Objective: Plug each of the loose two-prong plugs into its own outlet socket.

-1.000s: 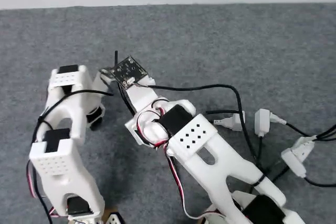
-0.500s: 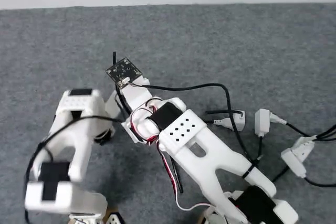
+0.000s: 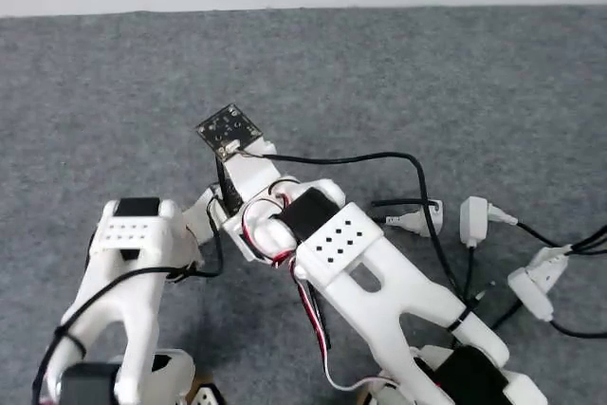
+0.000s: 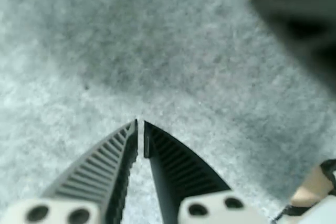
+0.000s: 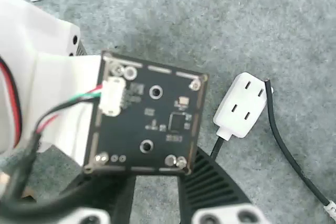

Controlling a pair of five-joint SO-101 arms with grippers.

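A white outlet socket (image 5: pixel 240 106) with two pairs of empty slots lies on the grey carpet, a black cord running from it. At the carpet's right lie a white two-prong plug (image 3: pixel 403 223), another white plug (image 3: pixel 474 220) and a white socket (image 3: pixel 533 286), all on black cords and apart from both arms. My left gripper (image 4: pixel 140 125) is shut and empty just above bare carpet. My right gripper (image 5: pixel 156 182) sits beneath a black circuit board (image 5: pixel 147 121) that hides its front. The same circuit board (image 3: pixel 228 130) tops the arm coming from the lower right.
A black cord loops from the circuit board back to its own arm. The other arm (image 3: pixel 137 230) stands folded at the lower left, close beside the first. Open grey carpet (image 3: pixel 398 73) stretches to the far wall.
The arm at the left has drawn back from beside the circuit board toward the near edge. The arm carrying the board swayed slightly left and back.
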